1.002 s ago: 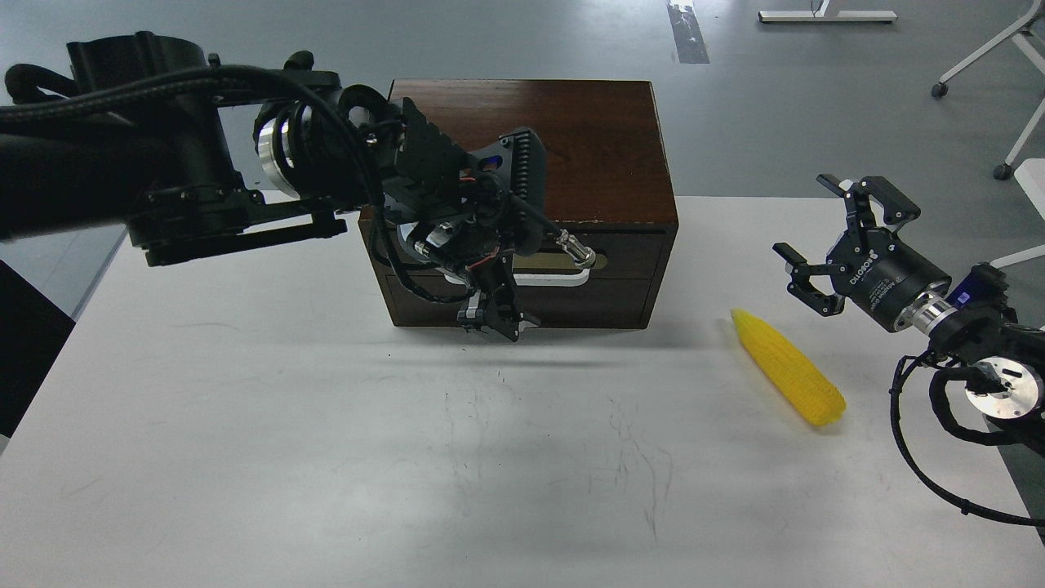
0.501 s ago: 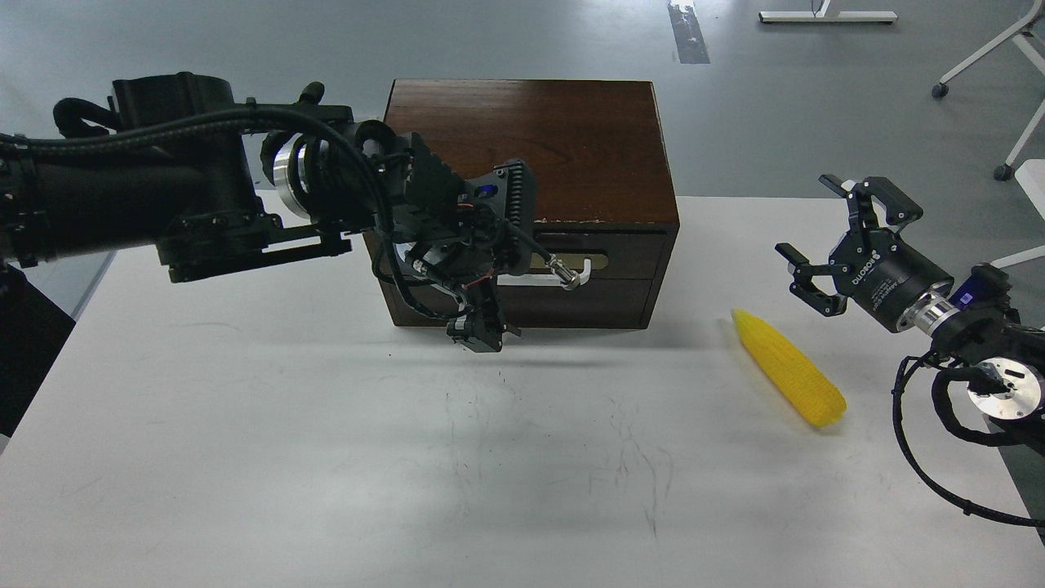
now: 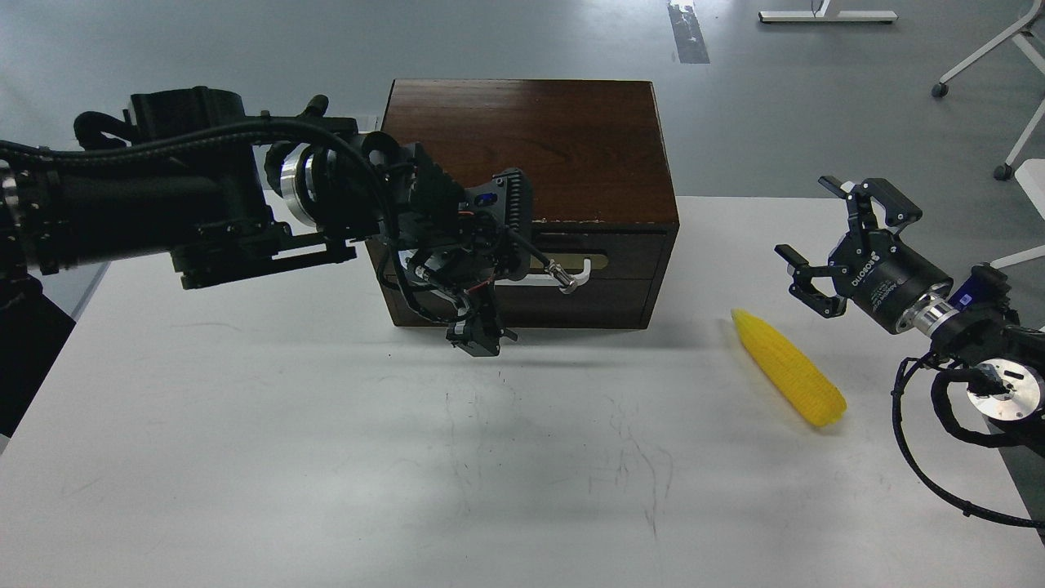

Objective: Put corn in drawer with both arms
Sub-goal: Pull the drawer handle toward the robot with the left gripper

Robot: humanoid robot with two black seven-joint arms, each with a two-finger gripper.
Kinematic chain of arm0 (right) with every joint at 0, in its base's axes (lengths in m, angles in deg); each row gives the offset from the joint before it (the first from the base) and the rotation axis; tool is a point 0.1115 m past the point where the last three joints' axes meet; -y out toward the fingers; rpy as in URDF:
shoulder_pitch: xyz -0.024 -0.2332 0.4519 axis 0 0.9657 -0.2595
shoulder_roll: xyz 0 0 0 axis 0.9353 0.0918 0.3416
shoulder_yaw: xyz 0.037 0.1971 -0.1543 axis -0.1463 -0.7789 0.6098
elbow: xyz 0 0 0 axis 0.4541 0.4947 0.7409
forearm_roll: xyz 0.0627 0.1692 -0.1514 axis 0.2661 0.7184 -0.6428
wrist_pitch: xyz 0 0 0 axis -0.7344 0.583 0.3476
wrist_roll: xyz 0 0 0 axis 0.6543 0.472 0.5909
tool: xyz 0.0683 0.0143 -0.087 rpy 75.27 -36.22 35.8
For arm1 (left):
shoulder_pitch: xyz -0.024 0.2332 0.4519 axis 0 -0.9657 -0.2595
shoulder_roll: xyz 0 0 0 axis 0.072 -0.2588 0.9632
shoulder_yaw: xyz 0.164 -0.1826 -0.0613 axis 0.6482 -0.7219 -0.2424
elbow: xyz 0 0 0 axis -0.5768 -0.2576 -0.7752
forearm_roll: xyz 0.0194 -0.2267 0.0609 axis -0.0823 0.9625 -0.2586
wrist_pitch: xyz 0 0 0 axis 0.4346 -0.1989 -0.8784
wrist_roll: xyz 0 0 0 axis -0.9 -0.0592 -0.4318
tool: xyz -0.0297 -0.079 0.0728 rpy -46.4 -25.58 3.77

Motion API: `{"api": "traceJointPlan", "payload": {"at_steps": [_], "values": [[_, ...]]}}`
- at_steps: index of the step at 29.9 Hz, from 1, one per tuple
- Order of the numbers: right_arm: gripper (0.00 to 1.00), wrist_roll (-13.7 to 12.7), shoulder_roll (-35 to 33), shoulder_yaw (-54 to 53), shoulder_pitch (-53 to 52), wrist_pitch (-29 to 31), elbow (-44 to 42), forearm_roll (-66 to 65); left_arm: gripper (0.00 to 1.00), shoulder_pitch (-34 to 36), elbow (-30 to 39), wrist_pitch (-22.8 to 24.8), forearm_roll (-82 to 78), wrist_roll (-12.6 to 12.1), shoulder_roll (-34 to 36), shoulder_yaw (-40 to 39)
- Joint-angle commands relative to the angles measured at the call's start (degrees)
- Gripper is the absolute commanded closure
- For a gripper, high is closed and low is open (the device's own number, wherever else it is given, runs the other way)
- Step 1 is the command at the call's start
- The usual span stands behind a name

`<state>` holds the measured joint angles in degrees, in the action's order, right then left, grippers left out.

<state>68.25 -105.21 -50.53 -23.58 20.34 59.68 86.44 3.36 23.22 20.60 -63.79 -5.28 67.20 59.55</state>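
Observation:
The corn [image 3: 788,369] lies on the white table [image 3: 245,425] at the right, thin end toward the box. The dark-brown drawer [image 3: 620,265] sits shut in the front of its wooden box [image 3: 531,139]. Its white bar handle [image 3: 571,280] shows only at its right part. My left gripper [image 3: 476,336] hangs in front of the box's lower left front, fingers pointing down, and hides the rest of the handle. Its fingers are dark against the dark wood and cannot be told apart. My right gripper [image 3: 823,243] is open and empty, just up and right of the corn.
The box stands at the table's far edge, in the middle. Grey floor lies beyond, with chair legs on castors [image 3: 980,65] at the far right. Cables [image 3: 922,457] loop under my right wrist over the table's right edge.
My left arm has moved right and down in the view, and its gripper has shifted a little left and down along the box front. The drawer, the corn and the right arm have not moved.

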Motion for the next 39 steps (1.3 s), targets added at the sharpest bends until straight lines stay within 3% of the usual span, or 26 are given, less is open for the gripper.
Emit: {"api": "traceJointPlan", "payload": {"at_steps": [1, 30, 39], "values": [[0.00, 0.00, -0.09, 0.00, 0.00, 0.00, 0.01, 0.00, 0.02, -0.46, -0.07, 0.00, 0.00, 0.00, -0.24, 0.00], [0.00, 0.00, -0.18, 0.00, 0.97, 0.00, 0.01, 0.00, 0.02, -1.86, -1.22, 0.00, 0.00, 0.00, -2.26, 2.11], [0.00, 0.00, -0.09, -0.17, 1.32, 0.00, -0.08, 0.00, 0.02, -1.34, 3.69, 0.00, 0.00, 0.00, -1.83, 2.11]]}}
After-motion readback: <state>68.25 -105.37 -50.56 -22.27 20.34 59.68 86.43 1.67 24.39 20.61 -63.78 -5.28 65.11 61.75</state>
